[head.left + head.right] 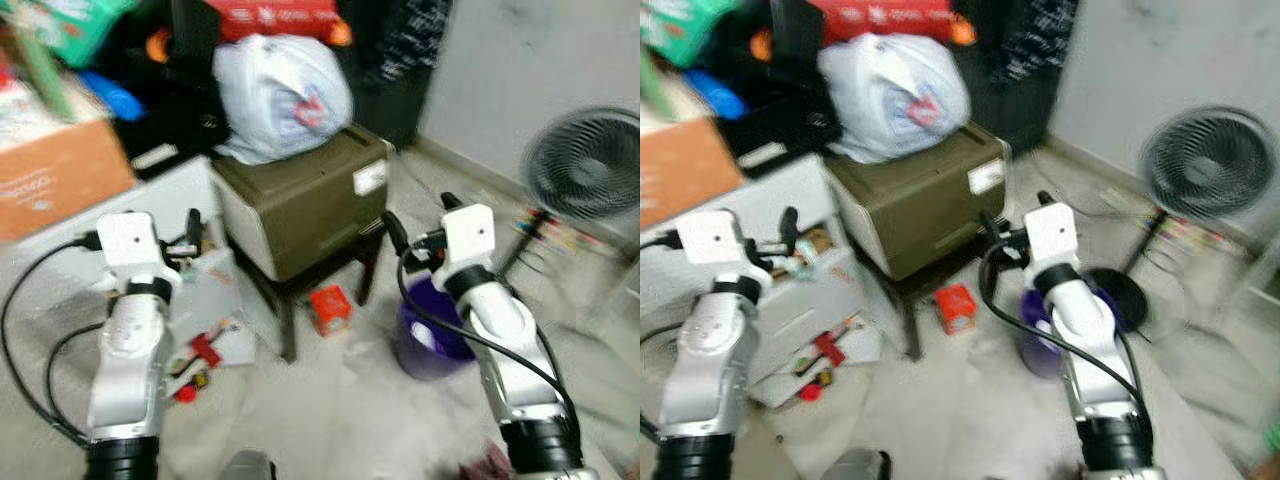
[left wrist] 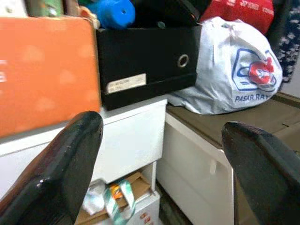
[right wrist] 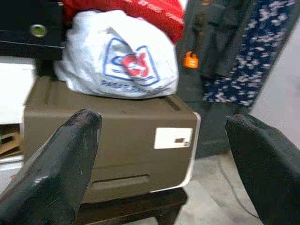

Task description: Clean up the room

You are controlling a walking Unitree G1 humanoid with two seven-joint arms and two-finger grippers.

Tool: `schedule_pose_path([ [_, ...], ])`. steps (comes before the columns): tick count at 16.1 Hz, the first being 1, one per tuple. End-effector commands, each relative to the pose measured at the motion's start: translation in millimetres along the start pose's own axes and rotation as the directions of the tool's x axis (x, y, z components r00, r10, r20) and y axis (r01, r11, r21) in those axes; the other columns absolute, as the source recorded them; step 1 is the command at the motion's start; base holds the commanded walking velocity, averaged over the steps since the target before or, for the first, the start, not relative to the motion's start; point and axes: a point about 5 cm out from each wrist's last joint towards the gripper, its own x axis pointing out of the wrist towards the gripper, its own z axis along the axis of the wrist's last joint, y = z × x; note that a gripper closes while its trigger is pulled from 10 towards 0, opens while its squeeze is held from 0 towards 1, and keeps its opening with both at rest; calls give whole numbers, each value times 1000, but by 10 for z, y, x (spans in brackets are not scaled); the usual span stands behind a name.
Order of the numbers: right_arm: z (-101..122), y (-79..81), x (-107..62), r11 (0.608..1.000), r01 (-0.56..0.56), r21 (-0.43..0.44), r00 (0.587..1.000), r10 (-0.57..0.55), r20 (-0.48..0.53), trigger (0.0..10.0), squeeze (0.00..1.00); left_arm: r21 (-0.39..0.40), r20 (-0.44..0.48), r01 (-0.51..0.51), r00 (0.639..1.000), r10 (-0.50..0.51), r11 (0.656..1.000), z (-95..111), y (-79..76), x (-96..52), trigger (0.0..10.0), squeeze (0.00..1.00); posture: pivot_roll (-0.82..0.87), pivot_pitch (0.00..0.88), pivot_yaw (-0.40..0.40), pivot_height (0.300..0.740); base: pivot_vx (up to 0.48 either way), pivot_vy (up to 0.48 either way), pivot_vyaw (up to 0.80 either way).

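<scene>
Head views are blurred, so the camera seems to be moving; detail on the floor is soft.

Left side: small red pieces [image 1: 205, 350] and papers lie on the floor at the foot of a white drawer unit [image 1: 160, 195], whose lower drawer stands open with clutter in it. An orange box [image 1: 55, 180] and a black box [image 2: 145, 56] sit on top of the unit. The left gripper [image 2: 159, 154] is held up in front of this unit, fingers spread wide, holding and touching nothing.

Centre: an olive storage box [image 1: 300, 200] rests on a low dark stool, with a white plastic bag [image 1: 280, 95] on top. A small red carton [image 1: 330, 308] lies on the floor just beside the stool's right leg.

Right: a purple bucket [image 1: 430, 340] stands on the floor near the carton, partly behind the right arm. The right gripper [image 3: 164, 159] faces the olive box, fingers also wide apart, empty, touching nothing. A fan [image 1: 590, 165] stands far right.

Judgement: loose floor items are what tidying would concern; whether the bucket is meant to receive them I cannot tell. For any pick, let the view settle, lower the gripper squarely over one item, and keep clear of the stool legs and the arm's cable.
</scene>
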Motion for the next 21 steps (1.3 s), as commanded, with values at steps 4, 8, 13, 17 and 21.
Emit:
schedule_pose_path([
  [4,2,-28,3,1000,12,2,1000,-12,-4,10000,0,7,-7,29,1000,-29,1000,16,-54,5,10000,0,15,0,-35,740,0,0,766],
  [8,-30,-36,-6,1000,13,3,1000,-13,-13,10000,0,21,-28,36,999,-35,999,-9,-62,-3,10000,0,19,0,-31,740,0,0,767],
  [13,-48,-58,-12,1000,26,0,999,-26,-19,10000,0,26,-32,37,999,-36,999,-6,-66,2,10000,0,19,0,-27,740,0,0,768],
  [17,-138,-138,-70,996,74,-49,996,-76,-50,10000,0,29,-68,140,988,-138,990,-51,-114,-63,10000,0,21,0,-26,740,0,0,680],
  [21,-458,-405,-242,973,203,-107,959,-220,-178,10000,0,76,-168,396,910,-380,915,-195,-218,-295,10000,0,26,0,-26,740,0,0,0],
])
